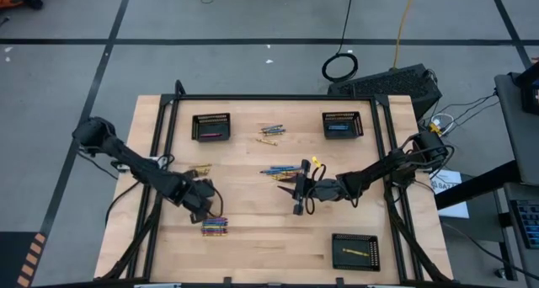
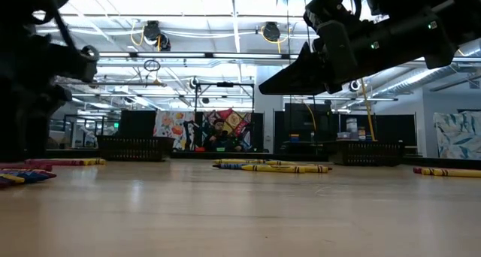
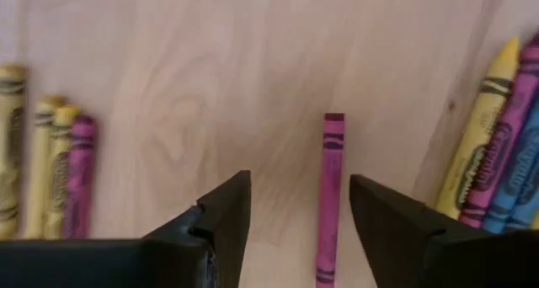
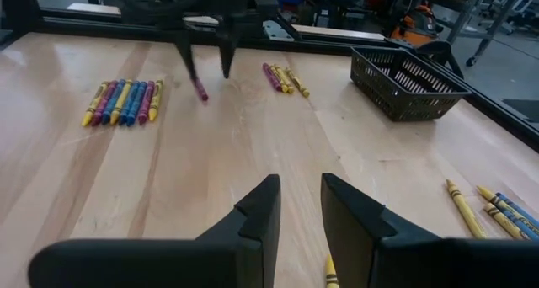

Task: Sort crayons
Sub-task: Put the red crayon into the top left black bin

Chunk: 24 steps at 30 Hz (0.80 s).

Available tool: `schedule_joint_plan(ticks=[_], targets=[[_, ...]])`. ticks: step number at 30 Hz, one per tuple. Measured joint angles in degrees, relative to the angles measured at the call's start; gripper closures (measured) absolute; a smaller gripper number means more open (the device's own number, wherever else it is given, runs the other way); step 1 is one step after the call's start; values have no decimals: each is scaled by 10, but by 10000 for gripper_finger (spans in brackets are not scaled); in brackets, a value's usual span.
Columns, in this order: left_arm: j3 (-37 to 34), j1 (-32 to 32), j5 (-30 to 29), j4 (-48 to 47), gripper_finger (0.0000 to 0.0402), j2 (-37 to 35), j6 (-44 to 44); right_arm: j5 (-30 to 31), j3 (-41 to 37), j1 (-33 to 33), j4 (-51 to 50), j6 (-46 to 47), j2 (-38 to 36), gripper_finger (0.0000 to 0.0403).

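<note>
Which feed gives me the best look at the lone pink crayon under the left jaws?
The left wrist view: the pink crayon lies flat between the left gripper's open jaws, untouched. The right wrist view shows it small below that gripper. The high view hides it under the arm; the low view doesn't show it clearly.

On the desk [image 1: 253, 229], one basket [image 1: 210, 125] sits by the far left corner, another [image 1: 343, 124] by the far right, a third [image 1: 354, 251] at the near right. Crayons [image 1: 214, 227] lie bunched near-left; others [image 1: 271, 134] lie between the far baskets.
</note>
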Motion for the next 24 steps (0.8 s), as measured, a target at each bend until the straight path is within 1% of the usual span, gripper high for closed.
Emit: schedule_joint_plan(ticks=[5,8,10,13,19,21,24], targets=[[-1,-14,-1,8,202,33,10,0,0,0,-1,0,0,330],[2,-16,-2,10,216,46,10,0,0,0,-1,0,0,330],[2,-16,1,9,236,49,10,0,0,0,0,0,0,330],[1,-16,7,8,278,49,12,0,0,0,0,0,0,330],[1,-16,9,4,380,50,17,0,0,0,0,0,0,330],[1,-16,8,2,392,50,27,0,0,0,-1,-4,0,330],[13,-15,6,-7,391,51,49,0,0,3,-6,-21,-6,330]])
